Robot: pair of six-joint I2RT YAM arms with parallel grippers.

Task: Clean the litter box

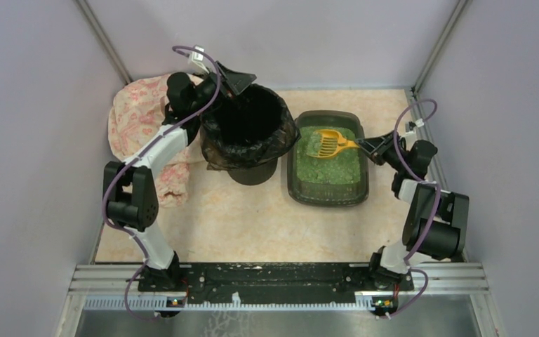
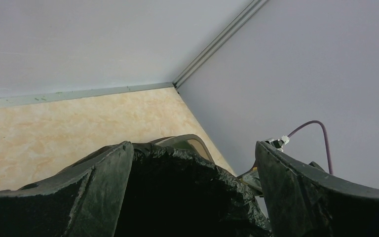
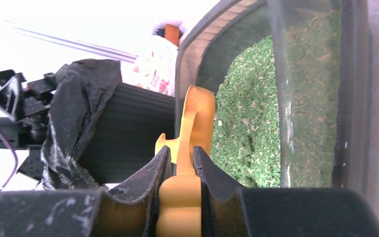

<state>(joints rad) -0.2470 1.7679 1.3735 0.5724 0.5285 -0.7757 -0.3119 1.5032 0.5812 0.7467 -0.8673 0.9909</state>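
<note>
Our counter (image 1: 253,217) is walled on the left, far and right sides. The bin (image 1: 217,151) stands by the far edge, left of centre. A patterned cloth (image 1: 137,119) lies in the far left corner. The litter box (image 1: 326,199) sits just beside the bin, toward the far right corner, with green granules inside.

The yellow scoop (image 1: 330,144) has its head over the granules at the box's far end; we cannot tell if it touches them. Our right gripper (image 1: 368,146) is clamped on the scoop's handle. Our left gripper (image 1: 242,81) hangs over the bin's far rim, fingers apart, holding nothing.

We judge scooping is in hand. We should lift level and slowly so loose granules sift through the slots, then cross the short gap to the bin. The box wall and bin rim need clearing, and the right wall crowds our elbow. More room lies toward the near edge.
</note>
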